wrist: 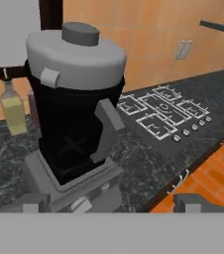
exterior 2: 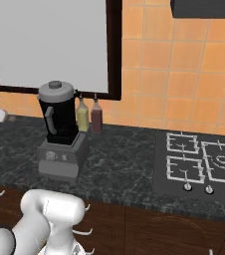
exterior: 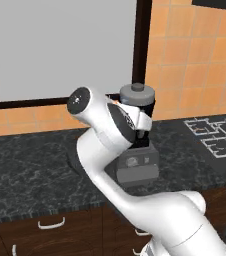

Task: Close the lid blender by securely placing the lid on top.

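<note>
The grey lid point(wrist: 74, 57) with its raised knob sits flat on the rim of the black blender jar point(wrist: 69, 134), covering the whole opening. The jar has a grey side handle point(wrist: 106, 129) and stands on its boxy grey base point(exterior 2: 62, 157) on the dark counter. The lid point(exterior 2: 56, 91) rests level on the jar in the right base view too. In the left base view my arm covers most of the jar, with the lid point(exterior: 136, 94) showing above it. My gripper point(wrist: 112, 202) is open, drawn back from the blender, its fingertips point(wrist: 27, 202) wide apart and holding nothing.
A yellowish bottle point(exterior 2: 82, 117) and a red-brown bottle point(exterior 2: 96, 118) stand just behind the blender against the tiled wall. A gas hob point(exterior 2: 199, 162) lies to the right on the counter. Drawers with white handles point(exterior: 51, 223) run below the counter's front edge.
</note>
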{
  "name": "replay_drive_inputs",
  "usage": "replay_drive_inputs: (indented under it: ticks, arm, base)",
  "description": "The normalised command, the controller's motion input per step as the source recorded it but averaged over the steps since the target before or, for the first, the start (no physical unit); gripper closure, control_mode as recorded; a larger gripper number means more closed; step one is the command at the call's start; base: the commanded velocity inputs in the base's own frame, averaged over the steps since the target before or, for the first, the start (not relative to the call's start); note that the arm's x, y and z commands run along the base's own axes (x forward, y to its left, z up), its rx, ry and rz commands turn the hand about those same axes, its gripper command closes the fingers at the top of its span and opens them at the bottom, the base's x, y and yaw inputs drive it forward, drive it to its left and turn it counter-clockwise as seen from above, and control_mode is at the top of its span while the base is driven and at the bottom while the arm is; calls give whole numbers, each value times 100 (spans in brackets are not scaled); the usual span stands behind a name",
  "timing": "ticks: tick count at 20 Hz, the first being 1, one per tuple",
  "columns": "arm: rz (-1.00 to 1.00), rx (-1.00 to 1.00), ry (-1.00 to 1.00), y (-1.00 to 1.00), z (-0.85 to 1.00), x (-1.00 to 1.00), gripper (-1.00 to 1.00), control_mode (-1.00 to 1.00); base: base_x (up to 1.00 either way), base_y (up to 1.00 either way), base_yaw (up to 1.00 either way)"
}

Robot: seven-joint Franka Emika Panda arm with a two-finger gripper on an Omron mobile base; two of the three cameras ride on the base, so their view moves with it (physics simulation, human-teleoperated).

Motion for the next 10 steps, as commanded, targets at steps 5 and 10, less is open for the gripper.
replay_drive_inputs:
  ticks: [5,10]
  arm:
    - [1,-2,3,3,-73,-53,-100,-100]
    - [0,0,0,0,0,0,-100,-100]
  base:
    - [0,0,0]
    - [0,0,0]
